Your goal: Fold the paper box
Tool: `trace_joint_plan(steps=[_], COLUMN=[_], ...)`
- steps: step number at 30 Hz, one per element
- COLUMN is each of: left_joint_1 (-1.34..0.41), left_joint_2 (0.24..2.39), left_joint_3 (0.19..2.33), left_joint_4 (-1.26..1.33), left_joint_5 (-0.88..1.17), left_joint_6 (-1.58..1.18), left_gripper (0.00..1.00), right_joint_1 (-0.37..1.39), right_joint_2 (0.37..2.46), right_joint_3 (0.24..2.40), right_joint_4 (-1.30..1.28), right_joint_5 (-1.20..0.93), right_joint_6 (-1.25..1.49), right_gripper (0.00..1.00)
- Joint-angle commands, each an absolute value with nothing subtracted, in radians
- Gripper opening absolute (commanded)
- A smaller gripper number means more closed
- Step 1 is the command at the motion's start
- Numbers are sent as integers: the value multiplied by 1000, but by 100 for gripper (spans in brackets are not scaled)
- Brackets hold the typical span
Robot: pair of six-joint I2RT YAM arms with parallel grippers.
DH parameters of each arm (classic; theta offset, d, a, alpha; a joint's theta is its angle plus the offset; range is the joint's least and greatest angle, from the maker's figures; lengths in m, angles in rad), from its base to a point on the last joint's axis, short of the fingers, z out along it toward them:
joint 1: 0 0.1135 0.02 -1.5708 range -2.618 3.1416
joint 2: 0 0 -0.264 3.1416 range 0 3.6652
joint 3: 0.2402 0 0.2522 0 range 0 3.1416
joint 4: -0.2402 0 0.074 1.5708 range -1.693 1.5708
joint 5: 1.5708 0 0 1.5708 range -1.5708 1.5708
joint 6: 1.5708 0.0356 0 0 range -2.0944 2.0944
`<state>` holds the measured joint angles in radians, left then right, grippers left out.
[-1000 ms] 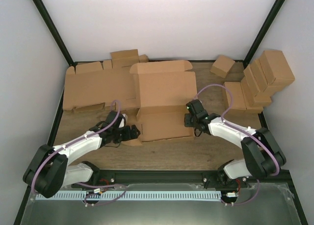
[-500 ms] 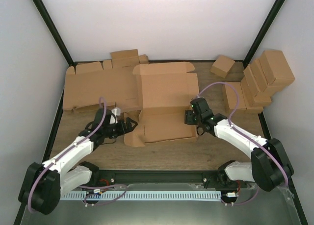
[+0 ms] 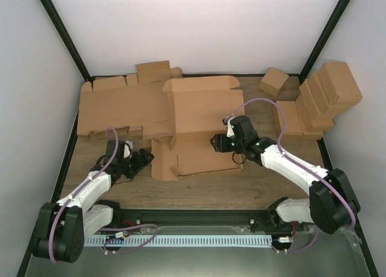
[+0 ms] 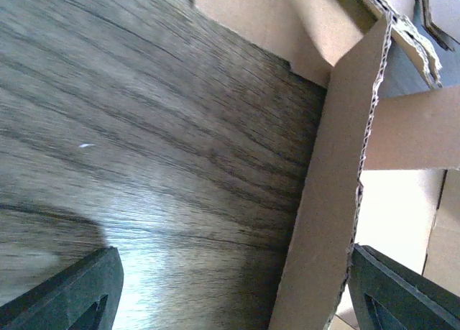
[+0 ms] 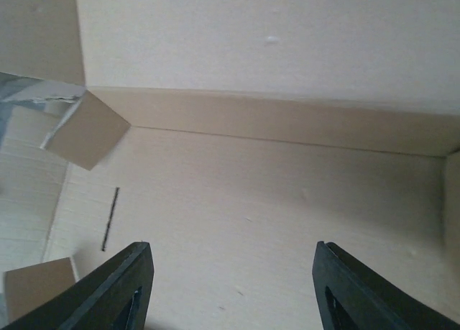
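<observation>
Right gripper [image 3: 218,143] hangs over the floor of the paper box [image 3: 202,108], jaws apart, gripping nothing. The box sits at the centre of the overhead frame, its lid lying open toward the top. Its side flap [image 3: 158,163] at lower left runs lengthwise up the frame, just right of the left gripper [image 3: 143,157]. That gripper is also spread and empty, and I'd say it is the nearer one.

The right end effector [image 5: 230,262] hangs over the inside of the paper box [image 5: 251,200]. Its two dark fingers [image 5: 115,290] sit in the lower corners of the frame, set apart with only bare cardboard between them. A low wall [image 5: 287,121] crosses the upper middle. At upper left a small flap [image 5: 85,132] tilts inward, and below it runs a thin dark slit [image 5: 109,218].
</observation>
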<state>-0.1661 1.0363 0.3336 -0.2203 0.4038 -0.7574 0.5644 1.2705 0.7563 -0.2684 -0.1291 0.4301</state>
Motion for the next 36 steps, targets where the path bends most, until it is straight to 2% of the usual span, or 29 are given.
trace_joint_plan(steps=[1,4,7,10,16,18,29,32,36], left_joint_1=[-121,-93,-71,-66,-68,-70,-107,-127,-158], left_joint_2=[1012,984,974,1010,1104,1138,1431,1482,1481], left_joint_3=[318,321,311,295,240,224,283,292,295], left_joint_4=[-236,-253,-269,-257,-149,-107,38,75,106], left_joint_5=[394,376,347,347,407,439,613,668,723], left_joint_6=[-773,-774,-784,-788,-781,-776,-712,-710,-719], left_gripper=[88,87,81,62,14,4,6,10,19], right_joint_1=[574,579,581,582,581,581,604,623,637], right_joint_2=[1300,1332,1366,1405,1469,1488,1619,1657,1694], right_joint_3=[766,758,749,751,753,757,793,814,831], right_joint_4=[-181,-148,-115,-91,-39,-26,-15,-26,-36], right_joint_5=[-240,-282,-328,-364,-415,-438,-448,-442,-440], right_joint_6=[458,462,462,468,468,464,461,456,458], right_gripper=[63,62,60,58,56,55,55,56,56])
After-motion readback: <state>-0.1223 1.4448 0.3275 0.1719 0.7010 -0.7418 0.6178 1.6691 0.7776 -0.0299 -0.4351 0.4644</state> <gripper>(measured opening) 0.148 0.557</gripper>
